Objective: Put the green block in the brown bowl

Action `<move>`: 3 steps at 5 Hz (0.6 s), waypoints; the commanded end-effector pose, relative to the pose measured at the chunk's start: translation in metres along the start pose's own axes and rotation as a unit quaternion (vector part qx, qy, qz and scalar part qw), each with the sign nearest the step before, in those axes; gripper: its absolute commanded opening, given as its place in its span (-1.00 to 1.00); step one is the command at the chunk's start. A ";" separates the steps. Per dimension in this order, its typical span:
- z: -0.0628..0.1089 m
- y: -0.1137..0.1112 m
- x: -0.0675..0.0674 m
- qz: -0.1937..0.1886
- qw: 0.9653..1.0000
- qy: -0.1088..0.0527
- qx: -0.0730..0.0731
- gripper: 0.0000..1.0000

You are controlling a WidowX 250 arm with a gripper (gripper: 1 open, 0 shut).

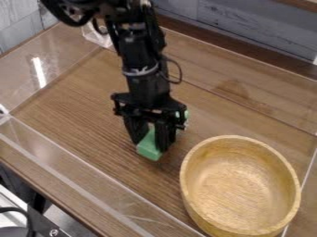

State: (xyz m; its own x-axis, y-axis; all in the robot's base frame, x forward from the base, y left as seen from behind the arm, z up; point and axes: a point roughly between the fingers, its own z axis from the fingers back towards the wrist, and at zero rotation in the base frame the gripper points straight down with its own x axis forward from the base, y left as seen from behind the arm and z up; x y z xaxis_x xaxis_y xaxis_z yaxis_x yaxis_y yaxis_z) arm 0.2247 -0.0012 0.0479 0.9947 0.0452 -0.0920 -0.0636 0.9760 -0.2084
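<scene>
step: the gripper (154,139) had closed on the green block (150,145), so the grasp looked made and the carry to the brown bowl (240,189) was judged not yet begun.
pincer: the black jaws stood nearly together, pinching the block between them and pointing steeply down at the table (74,111).
block position: at the fingertips, just left of the bowl's near rim and apart from it; whether its lower end touched the wood could not be told.
bowl position: lower right of the view, empty inside, resting on the table.
next move: it would call for raising the block above the thick rim, shifting it right and toward the camera over the hollow, then parting the jaws; the rim stood close, so too low a pass could knock the bowl.
block make: a small flat bar, solid bright green, smooth-looking, with hard edges.
bowl make: wide, round and shallow, of light tan wood with visible grain and a thick rounded rim.
table make: brown wood-grain surface, flat and slightly glossy.
surround: clear plastic walls (50,65) edged the work area and caught reflections.
arm: black, jointed, with cables along it (136,46).
</scene>
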 end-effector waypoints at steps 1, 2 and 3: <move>0.029 -0.010 0.003 -0.008 1.000 -0.025 0.005 -1.00; 0.046 -0.027 -0.004 -0.010 1.000 -0.027 0.004 -1.00; 0.053 -0.052 -0.013 -0.022 0.999 -0.026 0.004 -1.00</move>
State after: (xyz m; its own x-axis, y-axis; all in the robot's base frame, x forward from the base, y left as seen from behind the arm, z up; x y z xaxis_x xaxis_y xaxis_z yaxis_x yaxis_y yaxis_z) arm 0.2115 -0.0413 0.0978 0.9958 0.0059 -0.0915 -0.0242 0.9795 -0.2001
